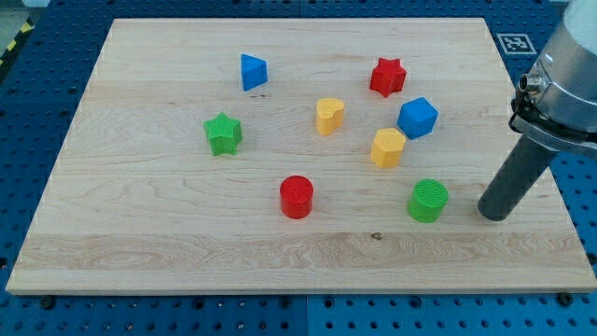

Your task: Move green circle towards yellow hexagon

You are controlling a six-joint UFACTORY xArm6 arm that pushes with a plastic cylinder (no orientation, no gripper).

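Observation:
The green circle (428, 201) lies at the view's lower right on the wooden board (168, 238). The yellow hexagon (387, 147) lies up and to the left of it, a short gap away. My tip (495, 214) rests on the board to the right of the green circle, apart from it by about a block's width. The dark rod rises from the tip up and to the right, out of the view.
A blue cube (418, 118) sits just up and right of the yellow hexagon. A red star (387, 77) lies above it. A yellow heart (328, 116), a red circle (297, 197), a green star (223, 133) and a blue triangle (252, 71) lie further left.

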